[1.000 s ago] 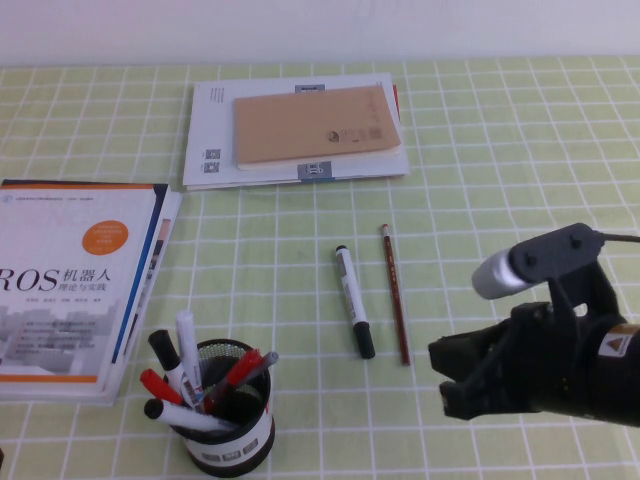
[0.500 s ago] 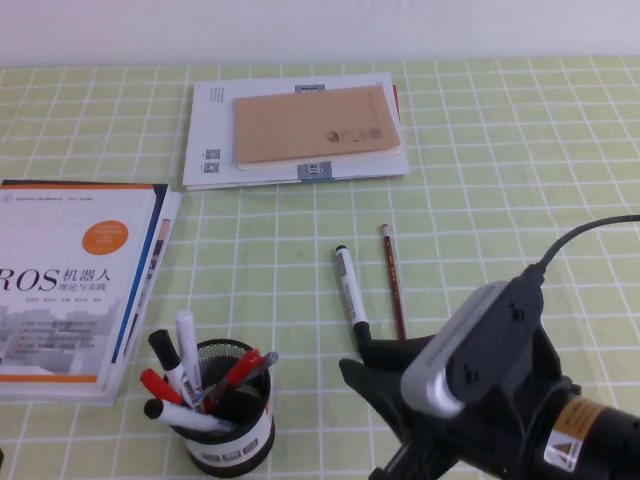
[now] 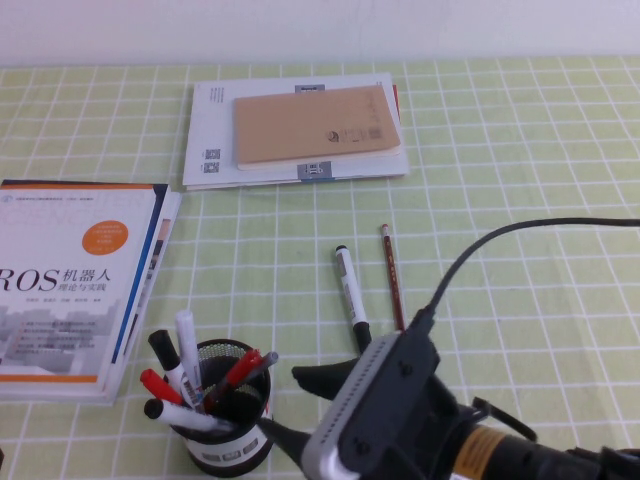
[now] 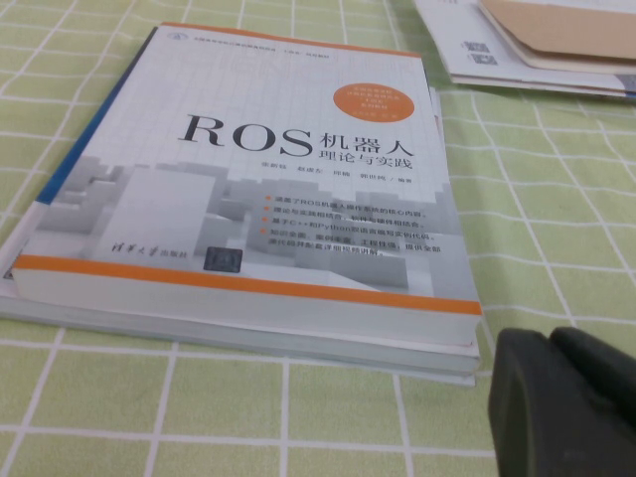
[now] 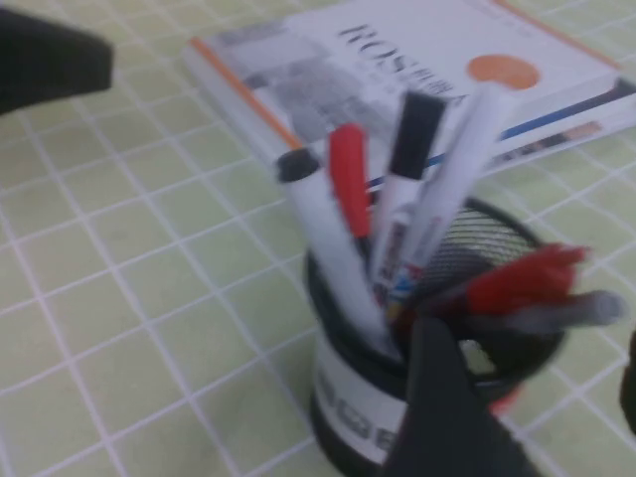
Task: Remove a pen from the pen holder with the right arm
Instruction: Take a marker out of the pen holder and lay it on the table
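A black mesh pen holder (image 3: pixel 228 428) stands at the near left of the table, with several pens leaning out of it: white markers (image 3: pixel 187 338) with black or red caps and a red pen (image 3: pixel 240 368). My right gripper (image 3: pixel 302 408) is just to the right of the holder, open, one finger above and one beside its rim, nothing held. In the right wrist view the holder (image 5: pixel 353 397) and red pen (image 5: pixel 522 281) are close up, and my right gripper (image 5: pixel 532 358) straddles the rim's near side. My left gripper (image 4: pixel 568 397) rests low beside the ROS book (image 4: pixel 288 214), its fingers together.
A black-capped white marker (image 3: pixel 352 300) and a red-brown pencil (image 3: pixel 393 290) lie loose on the checked cloth, right of the holder. The ROS book (image 3: pixel 70 285) lies at the left. A stack of papers topped by a brown notebook (image 3: pixel 310 125) sits at the back.
My right arm has swung left from the right side of the table to the pen holder, and its fingers have gone from shut to wide apart. The pens have not moved.
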